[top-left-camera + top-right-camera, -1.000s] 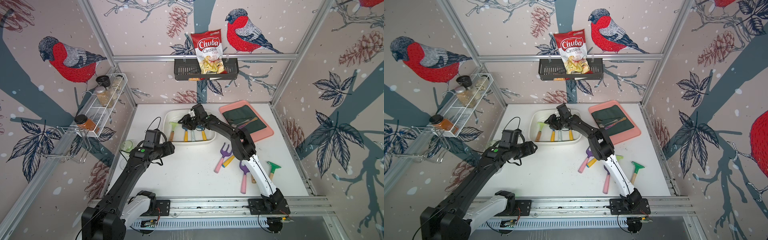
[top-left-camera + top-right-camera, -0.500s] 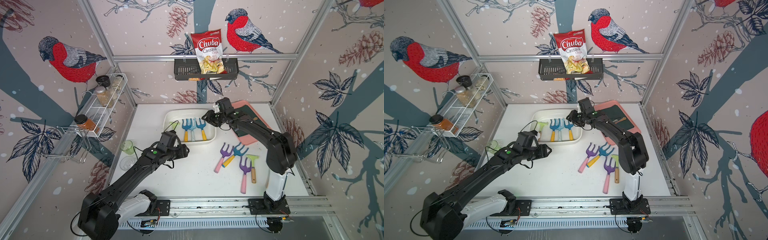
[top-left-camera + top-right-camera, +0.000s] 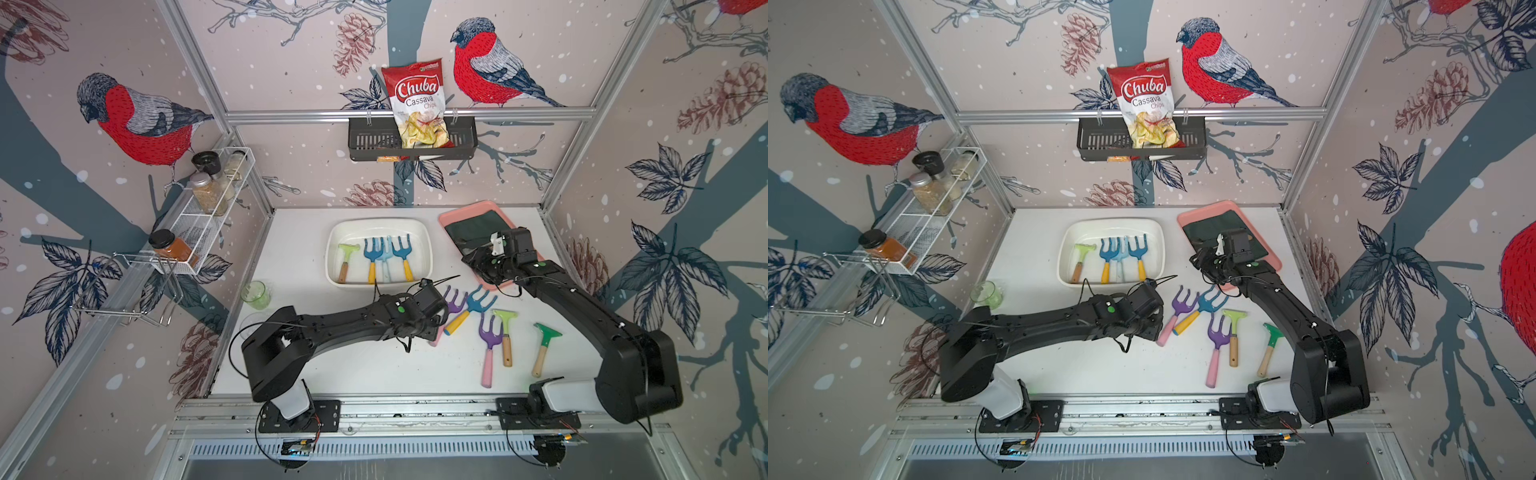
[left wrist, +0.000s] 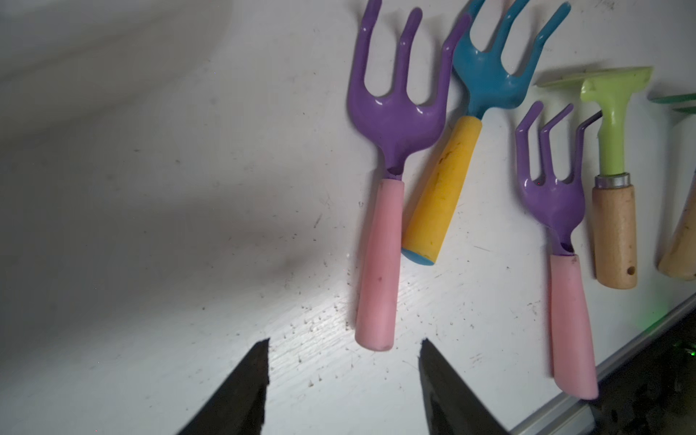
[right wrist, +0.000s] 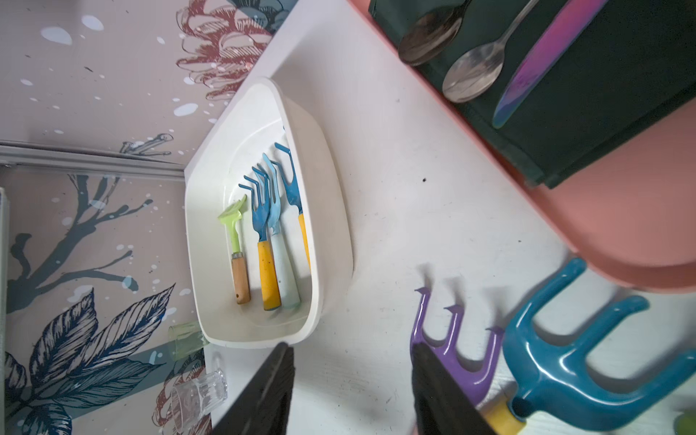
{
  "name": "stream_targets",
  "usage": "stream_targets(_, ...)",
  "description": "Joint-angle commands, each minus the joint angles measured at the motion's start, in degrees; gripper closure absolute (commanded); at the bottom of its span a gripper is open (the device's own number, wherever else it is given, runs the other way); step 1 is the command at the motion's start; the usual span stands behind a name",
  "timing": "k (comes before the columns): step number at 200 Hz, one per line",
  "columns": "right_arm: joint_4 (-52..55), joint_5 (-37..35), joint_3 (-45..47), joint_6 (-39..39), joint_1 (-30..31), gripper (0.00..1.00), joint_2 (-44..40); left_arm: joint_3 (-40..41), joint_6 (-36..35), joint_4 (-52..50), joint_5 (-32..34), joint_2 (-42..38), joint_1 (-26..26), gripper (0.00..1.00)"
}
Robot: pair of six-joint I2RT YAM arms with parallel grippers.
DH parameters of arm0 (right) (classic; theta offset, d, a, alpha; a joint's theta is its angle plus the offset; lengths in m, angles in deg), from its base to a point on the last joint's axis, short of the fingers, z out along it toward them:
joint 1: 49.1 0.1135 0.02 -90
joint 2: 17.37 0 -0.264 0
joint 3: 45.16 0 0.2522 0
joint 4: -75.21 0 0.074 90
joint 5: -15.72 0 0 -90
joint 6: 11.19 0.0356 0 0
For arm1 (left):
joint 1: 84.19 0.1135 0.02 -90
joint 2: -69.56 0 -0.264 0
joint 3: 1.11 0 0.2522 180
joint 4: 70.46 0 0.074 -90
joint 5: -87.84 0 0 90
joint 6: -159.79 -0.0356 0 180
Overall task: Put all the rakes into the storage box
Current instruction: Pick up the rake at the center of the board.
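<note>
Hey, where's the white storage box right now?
In both top views the storage box sits at the back of the table, around the middle, just left of the pink tray.

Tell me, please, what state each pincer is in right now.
Left pincer: open, holding nothing.
Right pincer: open, holding nothing.

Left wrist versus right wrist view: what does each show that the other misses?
Only left wrist: a second purple rake and the open left gripper. Only right wrist: the storage box holding four tools, the pink tray with cutlery, and the open right gripper. Both: the purple rake beside the blue rake on the table.
</note>
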Motion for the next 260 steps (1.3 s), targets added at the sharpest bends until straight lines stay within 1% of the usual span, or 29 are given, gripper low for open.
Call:
stream_targets(1, -0.28, 2.25, 0.84, -1.92, -2.34, 0.46, -2.12, -2.61, -1.03, -0.93, 0.95, 3.41, -0.82, 0.40)
stream_targets(45, 0.43, 4.49, 2.42, -3.51, -5.36, 0.46, -3.45, -5.67, -0.76, -1.49, -0.83, 7.11, -1.77, 0.42)
stream_targets(82, -1.04, 5.69, 3.82, -3.27, -6.04, 0.45, -3.99, -7.52, -0.99, -5.69, 2.01, 10.47, -2.37, 0.45)
stream_targets(145, -1.66, 6.67, 4.12, -3.53, -6.30, 0.45, -3.32, -8.46, -1.08, -6.80, 1.92, 13.28, -2.36, 0.51)
stream_targets(177, -2.25, 6.74, 4.58, -3.35, -6.32, 0.45, -3.03, -7.89, -0.91, -6.31, 1.18, 14.19, -2.39, 0.58)
stream_targets(210, -2.54, 6.58, 5.00, -3.05, -6.26, 0.45, -3.19, -6.97, -0.90, -5.54, 0.64, 14.02, -2.25, 0.73)
stream_targets(226, -2.53, 6.49, 5.15, -2.90, -6.18, 0.45, -3.42, -7.13, -0.73, -5.22, 0.29, 13.54, -2.10, 0.78)
stream_targets(247, -2.56, 6.40, 5.50, -2.96, -6.06, 0.45, -3.45, -7.15, 0.01, -4.84, -0.39, 12.31, -1.42, 0.83)
stream_targets(260, -2.59, 6.34, 5.67, -2.96, -5.78, 0.45, -3.51, -7.29, 0.45, -4.73, -0.87, 11.34, -0.88, 0.84)
